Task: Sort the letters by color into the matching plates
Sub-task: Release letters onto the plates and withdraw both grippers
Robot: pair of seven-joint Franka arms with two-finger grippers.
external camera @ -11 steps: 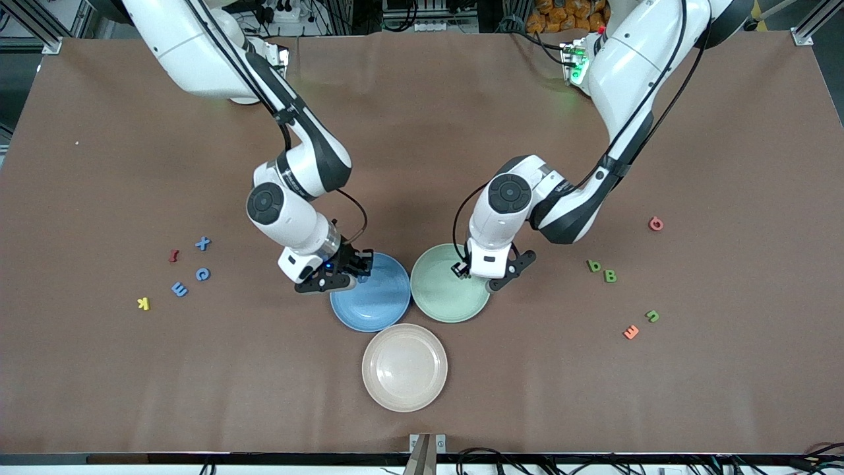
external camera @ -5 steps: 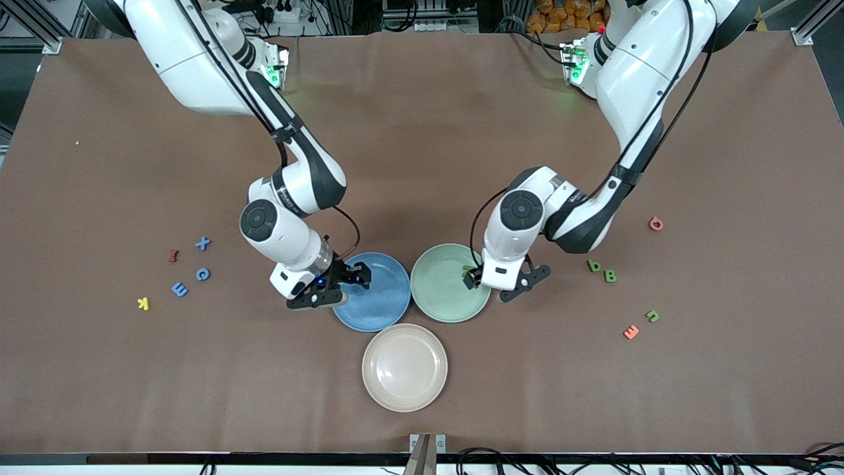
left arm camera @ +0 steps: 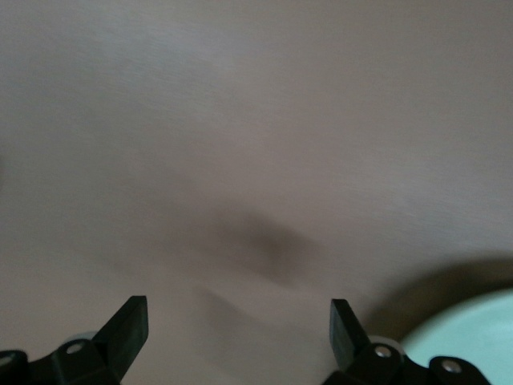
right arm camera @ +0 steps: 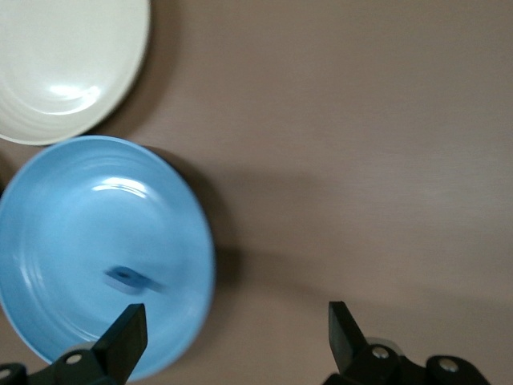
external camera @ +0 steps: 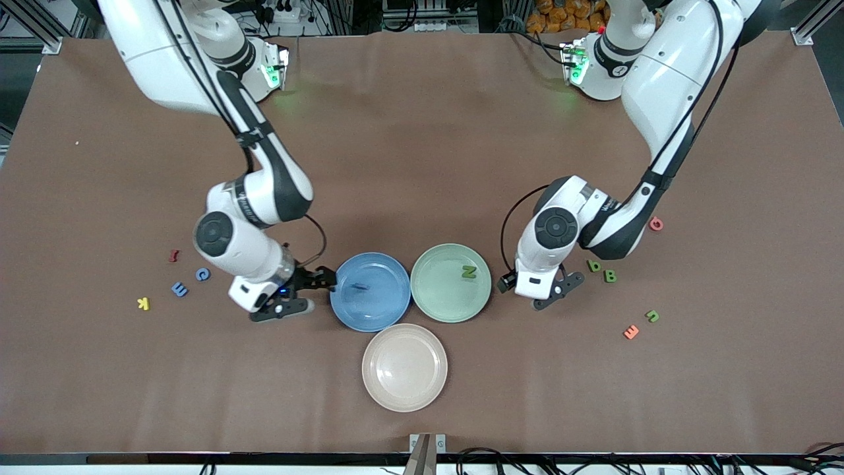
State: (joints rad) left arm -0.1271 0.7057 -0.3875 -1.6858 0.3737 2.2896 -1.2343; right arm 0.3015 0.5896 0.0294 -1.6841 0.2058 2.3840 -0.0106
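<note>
A blue letter lies in the blue plate, and a green N lies in the pale green plate. The beige plate holds nothing. My right gripper hovers open and empty over bare table beside the blue plate, whose letter shows in the right wrist view. My left gripper is open and empty over the table beside the green plate. More blue letters lie toward the right arm's end; green ones lie toward the left arm's end.
A red letter and a yellow K sit near the blue letters. A red G and an orange E lie among the green ones. The beige plate shows in the right wrist view.
Both grippers opened, leaving a blue letter in the blue plate and a green N in the green plate. Each arm then swung away from its plate toward its own end.
</note>
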